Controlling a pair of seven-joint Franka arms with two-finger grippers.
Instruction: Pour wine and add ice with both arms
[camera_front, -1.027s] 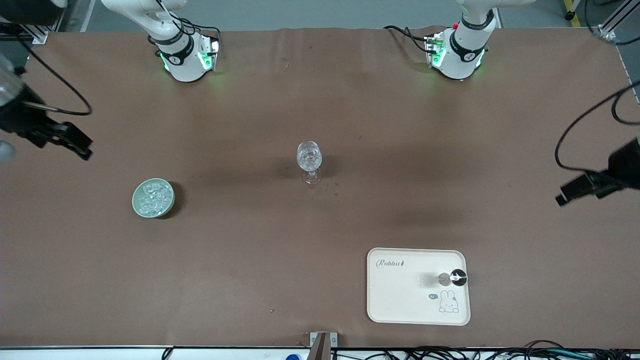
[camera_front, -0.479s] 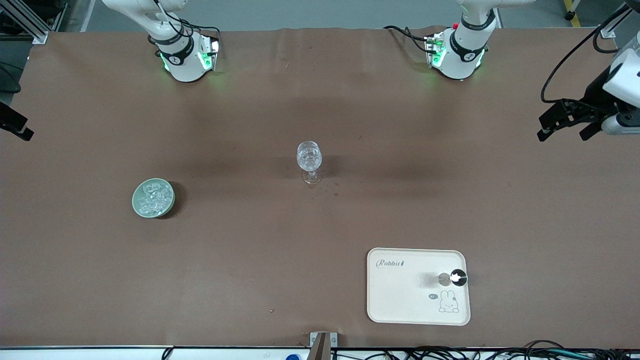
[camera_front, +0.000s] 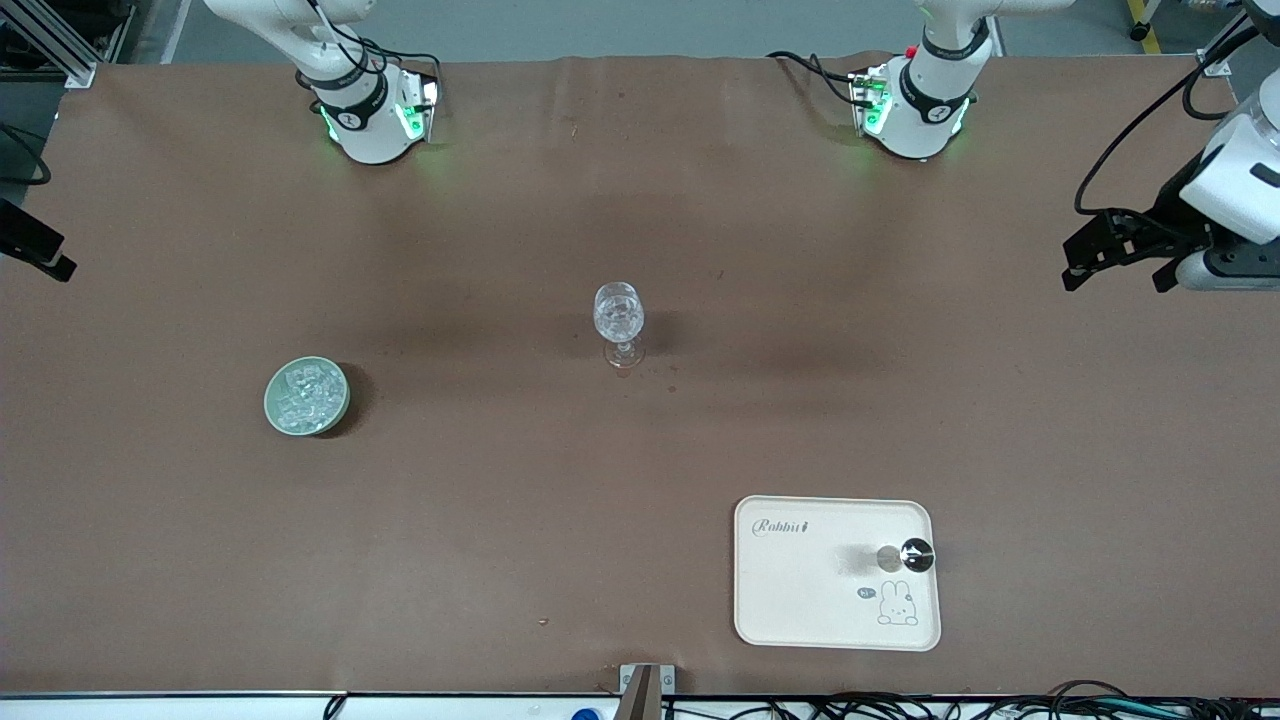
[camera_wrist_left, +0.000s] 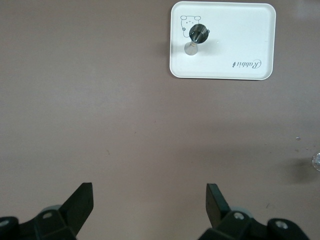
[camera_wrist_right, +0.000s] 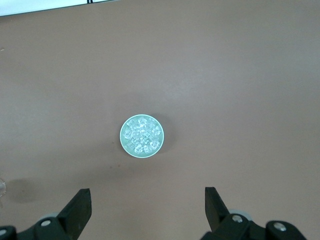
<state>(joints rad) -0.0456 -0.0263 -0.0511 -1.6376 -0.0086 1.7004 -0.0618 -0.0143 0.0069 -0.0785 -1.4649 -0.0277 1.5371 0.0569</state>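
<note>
Pincers wide and empty, ice in its bowl

Ice (camera_front: 305, 395) sits heaped in a small pale green bowl (camera_front: 268, 398) on the brown worktop (camera_front: 640, 470). On the front camera's clock face, centred on the wine glass (camera_front: 619, 312), the bowl lies at about eight o'clock, well apart from the glass and toward my right arm's end. The cubes are clear and whitish and fill the bowl nearly to the rim.

My left pincer (camera_front: 1120, 272) hangs over the worktop's edge at my left arm's end, at about three o'clock from the glass. Its fingers (camera_wrist_left: 84, 196) are spread wide with nothing between them. My left wrist camera looks straight down on bare worktop, with the cream tray (camera_wrist_left: 240, 30) well apart from the pincer.

My right pincer (camera_wrist_right: 146, 192) is up over my right arm's end of the worktop, at about nine o'clock from the glass, and the front camera catches only a dark tip of it at the picture's edge. Its fingers are also spread wide and hold nothing. The bowl of ice shows in the right wrist view, out ahead of the open fingers and apart from them.

The glass stands upright near the middle of the worktop. The tray lies at about five o'clock from it, nearer the front camera, with a small dark-capped item (camera_front: 916, 554) standing on it just above a rabbit drawing.
</note>
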